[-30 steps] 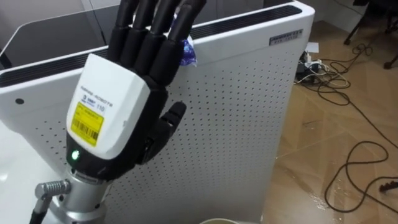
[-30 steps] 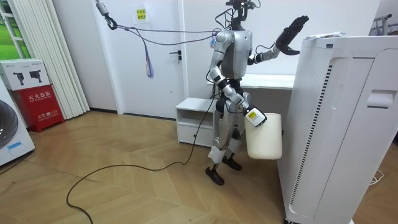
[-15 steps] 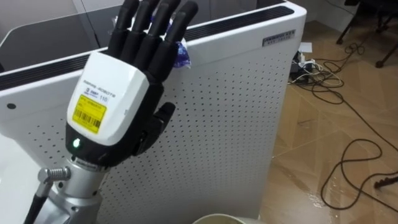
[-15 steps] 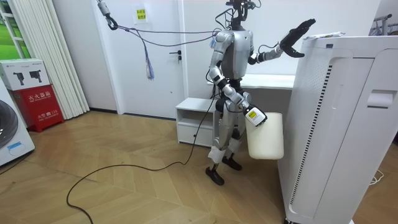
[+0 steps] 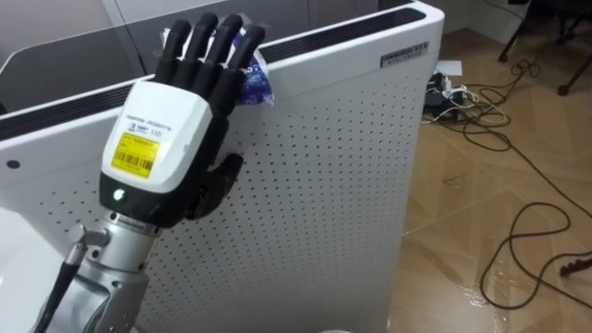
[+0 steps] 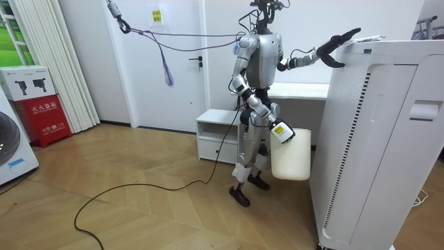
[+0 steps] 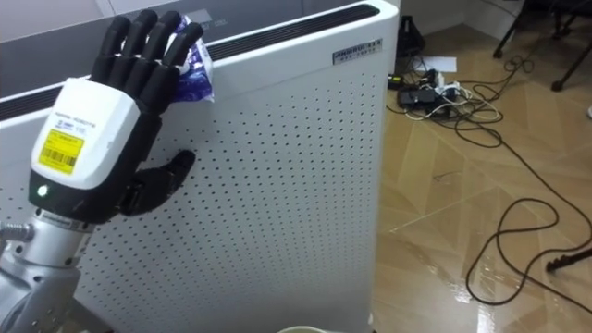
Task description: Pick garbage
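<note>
Left hand [image 5: 162, 139], fingers outstretched and grasping nothing, has its tips at the crumpled blue-and-white wrapper [image 5: 252, 81] in the upper left of the eye views. That wrapper lies on the top edge of a tall white perforated cabinet [image 5: 324, 166]. Right hand [image 6: 280, 130], mid-frame in the room view, is holding a white bucket [image 6: 290, 154] off the floor.

Bright, even indoor light, soft shadows

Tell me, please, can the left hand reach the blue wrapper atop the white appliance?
Probably yes: the left hand, fingers extended, is up at the blue wrapper on the white appliance's top edge, with nothing between them.
</note>
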Available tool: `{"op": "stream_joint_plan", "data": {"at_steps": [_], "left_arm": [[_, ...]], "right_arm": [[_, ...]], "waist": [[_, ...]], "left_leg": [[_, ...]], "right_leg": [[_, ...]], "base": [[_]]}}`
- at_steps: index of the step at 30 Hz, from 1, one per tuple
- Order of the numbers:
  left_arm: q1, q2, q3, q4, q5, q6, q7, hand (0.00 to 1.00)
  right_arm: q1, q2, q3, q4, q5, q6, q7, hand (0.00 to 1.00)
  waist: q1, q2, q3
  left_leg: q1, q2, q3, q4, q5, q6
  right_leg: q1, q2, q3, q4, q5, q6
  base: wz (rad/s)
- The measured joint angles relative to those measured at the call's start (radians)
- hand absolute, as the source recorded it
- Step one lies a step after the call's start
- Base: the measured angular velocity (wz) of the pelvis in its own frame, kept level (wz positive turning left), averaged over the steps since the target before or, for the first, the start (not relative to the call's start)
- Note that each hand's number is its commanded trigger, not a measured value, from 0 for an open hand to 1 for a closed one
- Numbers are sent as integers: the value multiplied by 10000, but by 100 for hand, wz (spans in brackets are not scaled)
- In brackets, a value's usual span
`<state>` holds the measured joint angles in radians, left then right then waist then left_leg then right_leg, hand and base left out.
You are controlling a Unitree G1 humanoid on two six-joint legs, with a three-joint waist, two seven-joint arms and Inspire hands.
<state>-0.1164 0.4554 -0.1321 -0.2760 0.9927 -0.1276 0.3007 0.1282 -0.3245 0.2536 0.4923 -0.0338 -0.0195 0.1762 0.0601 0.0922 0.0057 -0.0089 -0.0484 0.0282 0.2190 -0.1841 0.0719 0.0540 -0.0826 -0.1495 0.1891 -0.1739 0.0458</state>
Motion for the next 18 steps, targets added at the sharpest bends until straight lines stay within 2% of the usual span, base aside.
{"op": "stream_joint_plan", "data": {"at_steps": [9,10,11,12,13,14,15,18], "left_arm": [[-2,0,2,-13,0,41,-80,0],[-2,0,2,-13,0,41,-82,18],[-4,0,2,-13,0,41,-89,29],[-14,2,4,-14,-6,41,-109,55],[-23,8,4,-15,-12,41,-129,67],[-45,30,15,-16,-22,41,-227,96],[-69,30,23,-16,-22,42,-331,100],[-315,31,29,-12,-20,71,-599,100]], "right_arm": [[-1,-48,0,-28,-139,0,-8,100],[-1,-48,0,-28,-139,0,-7,100],[-2,-47,0,-28,-139,0,-6,100],[-2,-39,0,-28,-141,0,-5,100],[-2,-29,1,-28,-147,0,-5,100],[-1,-2,3,-28,-195,3,4,100],[-2,15,2,-39,-314,11,29,100],[-13,70,2,-57,-777,110,181,100]], "waist": [[23,-8,4],[23,-10,5],[23,-11,6],[21,-12,6],[18,-13,7],[16,-20,11],[14,-29,17],[32,-87,47]], "left_leg": [[-3,8,6,-12,5,-8],[-3,8,6,-12,5,-8],[-4,8,6,-10,5,-8],[-11,9,7,-7,5,-8],[-11,9,7,-6,5,-8],[-7,8,4,2,5,-8],[-8,8,0,16,5,-8],[4,9,-5,42,7,-11]], "right_leg": [[-4,11,0,1,5,-8],[-4,11,0,1,5,-8],[-6,11,0,2,5,-8],[-12,11,0,7,5,-8],[-12,11,0,8,5,-8],[-12,11,0,21,5,-8],[-13,11,-2,35,5,-8],[-9,16,25,77,5,-8]], "base": [[0],[0],[0],[0],[0],[0],[0],[0]]}}
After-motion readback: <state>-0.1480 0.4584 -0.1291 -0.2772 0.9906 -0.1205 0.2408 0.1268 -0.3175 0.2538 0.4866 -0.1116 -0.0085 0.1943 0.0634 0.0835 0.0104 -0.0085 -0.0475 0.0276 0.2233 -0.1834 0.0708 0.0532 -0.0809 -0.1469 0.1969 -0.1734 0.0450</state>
